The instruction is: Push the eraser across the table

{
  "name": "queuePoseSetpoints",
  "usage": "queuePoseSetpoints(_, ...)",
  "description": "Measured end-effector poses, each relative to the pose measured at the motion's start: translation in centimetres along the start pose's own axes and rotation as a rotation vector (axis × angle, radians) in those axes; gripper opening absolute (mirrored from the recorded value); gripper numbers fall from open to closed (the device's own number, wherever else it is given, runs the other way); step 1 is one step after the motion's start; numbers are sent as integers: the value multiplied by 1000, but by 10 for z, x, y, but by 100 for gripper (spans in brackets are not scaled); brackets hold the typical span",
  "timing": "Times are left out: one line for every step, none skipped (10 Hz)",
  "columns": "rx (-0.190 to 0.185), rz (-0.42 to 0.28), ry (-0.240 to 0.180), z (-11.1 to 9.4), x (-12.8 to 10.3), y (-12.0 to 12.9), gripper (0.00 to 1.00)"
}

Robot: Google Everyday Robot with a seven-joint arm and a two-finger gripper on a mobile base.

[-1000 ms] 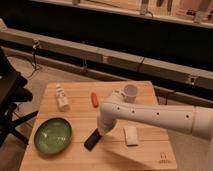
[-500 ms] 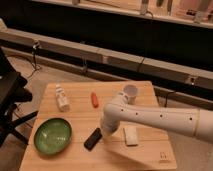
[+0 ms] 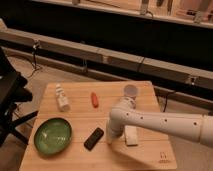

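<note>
**Table, eraser, one arm: items as placed**

Camera view.
- Table (image 3: 85,117): light planks, with a dark logo (image 3: 162,160) at the near right corner.
- Left front: green bowl (image 3: 52,135).
- Left rear: small white bottle (image 3: 62,97) (lying or leaning, cannot tell which).
- Centre rear: short red stick (image 3: 94,99).
- Right rear: pale cup (image 3: 131,90).
- Right of centre: pale block (image 3: 131,135), partly behind the arm.
- Arm (image 3: 160,125): white. It enters from the right edge, runs level over the table, bends in front of the cup and drops to the tabletop.
- Gripper (image 3: 110,138): at table level between the eraser and the block, just beside the eraser. It is shut; whether it holds anything thin cannot be told.
- Eraser (image 3: 94,138): black, flat, front centre, between the bowl and the gripper and apart from the bowl. Its long axis runs diagonally, near end front left, far end rear right by the gripper.
</note>
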Motion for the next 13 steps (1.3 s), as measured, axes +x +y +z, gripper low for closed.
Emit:
queuePoseSetpoints(0, -22, -1, -1, -5, -4, 0)
queuePoseSetpoints(-2, -49, 1, -1, -15, -11, 0)
queuePoseSetpoints(-6, -61, 0, 2, -26, -15, 0)
queuePoseSetpoints(-8, -54, 1, 3, -29, -16, 0)
queuePoseSetpoints(-9, -47, 1, 3, -29, -16, 0)
queuePoseSetpoints(-12, -49, 0, 3, -25, -15, 0)
queuePoseSetpoints(-14, -62, 0, 1, -23, -15, 0)
queuePoseSetpoints(-18, -75, 0, 2, -28, -17, 0)
queuePoseSetpoints(-20, -85, -1, 4, -36, -20, 0)
queuePoseSetpoints(-21, -92, -4, 6, -46, -24, 0)
queuePoseSetpoints(-22, -96, -5, 6, -50, -27, 0)
queuePoseSetpoints(-25, -99, -5, 6, -50, -27, 0)
queuePoseSetpoints(-31, -112, -5, 6, -49, -26, 0)
